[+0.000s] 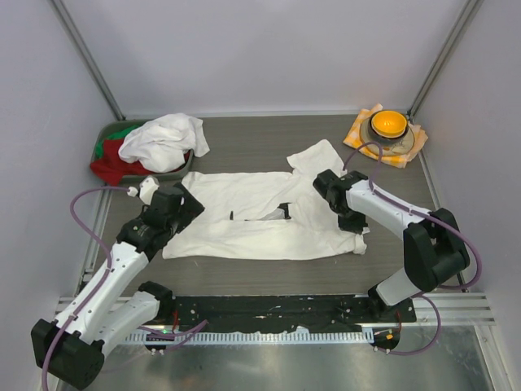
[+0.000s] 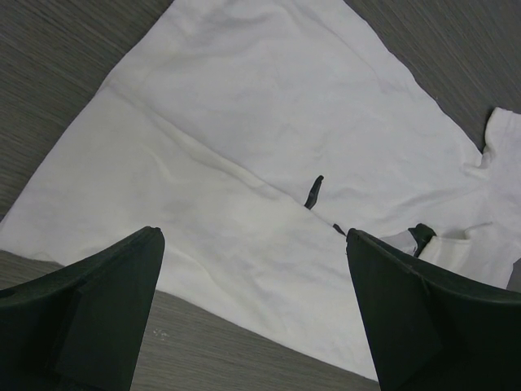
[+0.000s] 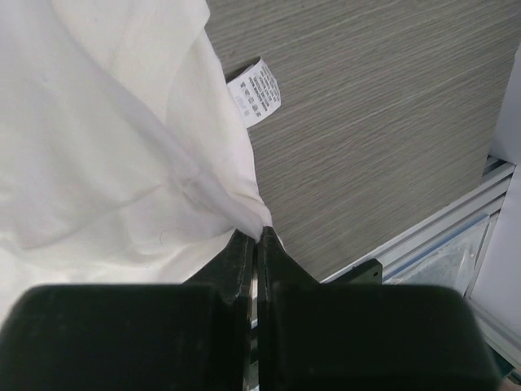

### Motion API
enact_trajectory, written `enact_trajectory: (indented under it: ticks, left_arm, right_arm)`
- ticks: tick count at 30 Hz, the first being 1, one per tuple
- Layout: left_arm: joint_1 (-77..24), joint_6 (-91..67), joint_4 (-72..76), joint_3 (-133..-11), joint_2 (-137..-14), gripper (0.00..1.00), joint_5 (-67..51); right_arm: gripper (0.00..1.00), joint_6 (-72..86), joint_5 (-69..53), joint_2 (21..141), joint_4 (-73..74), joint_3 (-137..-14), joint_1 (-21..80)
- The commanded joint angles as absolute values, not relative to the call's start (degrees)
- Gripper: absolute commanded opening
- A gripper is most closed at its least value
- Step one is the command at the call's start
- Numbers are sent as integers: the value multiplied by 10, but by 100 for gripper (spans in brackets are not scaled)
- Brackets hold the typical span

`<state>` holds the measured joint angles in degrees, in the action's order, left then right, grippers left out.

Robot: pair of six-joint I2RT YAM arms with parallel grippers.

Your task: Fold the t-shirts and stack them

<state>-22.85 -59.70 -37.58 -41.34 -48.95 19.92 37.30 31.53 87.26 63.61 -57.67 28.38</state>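
While it lies flat, creased white t-shirt (image 1: 244, 232), tag (image 3: 255, 96) showing

— Top camera?
— Fixed high, above and behind the arm bases, looking down and forward; far enough to take in the whole table (image 1: 244, 281).
— Left wrist?
— Low, looking out past the left gripper (image 2: 251, 235) over most of the t-shirt (image 2: 269, 122).
— Right wrist?
— Closest of all; down past the right gripper (image 3: 256, 238) onto one shirt edge and bare table.
— Shared?
— That shirt, in all three.
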Motion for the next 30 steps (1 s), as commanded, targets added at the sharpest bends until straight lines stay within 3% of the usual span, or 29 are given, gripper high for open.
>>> enact_trajectory:
  ticks: [1, 3, 5, 8, 9, 10, 11, 17, 18, 22, 30]
  left_arm:
    - [-227, -592, -371, -427, -483, 100, 204]
    - [-226, -592, -373, -428, -478, 100, 206]
    - [-226, -592, -375, -427, -476, 100, 205]
    - [-226, -592, -373, -421, -478, 100, 206]
    - [-226, -592, -372, -419, -481, 100, 206]
    - [-227, -591, -371, -417, -488, 100, 205]
    - [-227, -586, -364, -412, -493, 100, 200]
    - [-226, -560, -346, -419, -562, 100, 154]
    - [-226, -553, -343, -421, -574, 100, 138]
    - [-226, -532, -329, -461, -631, 100, 132]
    - [-226, -499, -311, -593, -785, 100, 130]
  right_arm:
    - [1, 364, 359, 867, 663, -604, 285]
    - [1, 363, 358, 871, 656, -602, 285]
    - [11, 363, 352, 874, 651, -598, 284]
    - [52, 369, 358, 869, 646, -595, 285]
    - [73, 372, 362, 857, 647, -599, 285]
    - [83, 378, 368, 850, 649, -602, 285]
    - [87, 380, 373, 842, 651, -606, 285]
    - [93, 378, 329, 760, 613, -629, 287]
    - [98, 373, 301, 749, 569, -621, 287]
    - [100, 342, 252, 726, 450, -619, 287]
    - [100, 300, 186, 814, 264, -645, 251]
